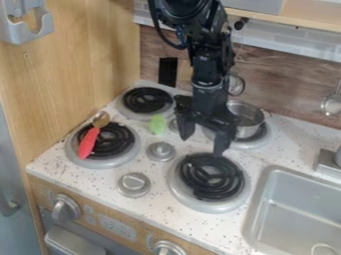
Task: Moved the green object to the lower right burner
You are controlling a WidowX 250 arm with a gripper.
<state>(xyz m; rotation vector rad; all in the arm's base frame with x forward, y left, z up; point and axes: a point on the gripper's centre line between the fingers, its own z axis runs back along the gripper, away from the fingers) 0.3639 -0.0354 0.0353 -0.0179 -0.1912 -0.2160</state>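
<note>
Speckled white table (156, 211): one green object (158, 124), just beside the upper left burner (146, 100); one pincer (202, 145), mine, jaws apart, hanging near the lower right burner (212, 177).

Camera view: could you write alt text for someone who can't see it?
A black robot gripper hangs open near a toy stove's lower right burner; a small green object sits beside the upper left burner. A red-handled spoon lies across the lower left burner, a metal pot stands on the upper right burner, and a sink is at right.
</note>
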